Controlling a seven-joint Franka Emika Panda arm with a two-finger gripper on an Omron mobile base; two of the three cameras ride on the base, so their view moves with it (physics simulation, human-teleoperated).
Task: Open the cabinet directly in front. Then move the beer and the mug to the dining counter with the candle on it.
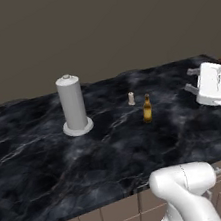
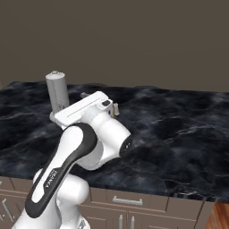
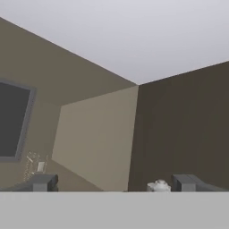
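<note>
Here is the black marble tabletop [image 1: 50, 162], white veins running all over it, with taupe drawer fronts and silver handles along its near edge. The beer [image 1: 146, 109] stands upright on it, a slim amber bottle set toward the far edge and a little right of the middle. Just beside it, a touch farther back and to the left, sits the candle [image 1: 131, 98], a tiny cream cylinder, close to the bottle but apart from it. Well off to the left rises the tall grey cylinder [image 1: 72, 104] on its round base, also upright, standing clear of both.

The claw [image 1: 193, 80] hangs above the right end of the tabletop, its white hand turned sideways, the dark fingers [image 1: 193, 71] spread wide and released, nothing between them. It floats to the right of the beer, well apart from it. From the right base camera the arm's big white elbow crowds the foreground, the grey cylinder [image 2: 57, 94] peeks up behind it, and a sliver of the candle [image 2: 116, 108] shows by the hand. The hand camera looks up at the walls and ceiling, both finger tips [image 3: 42, 182] far apart at the bottom.
</note>
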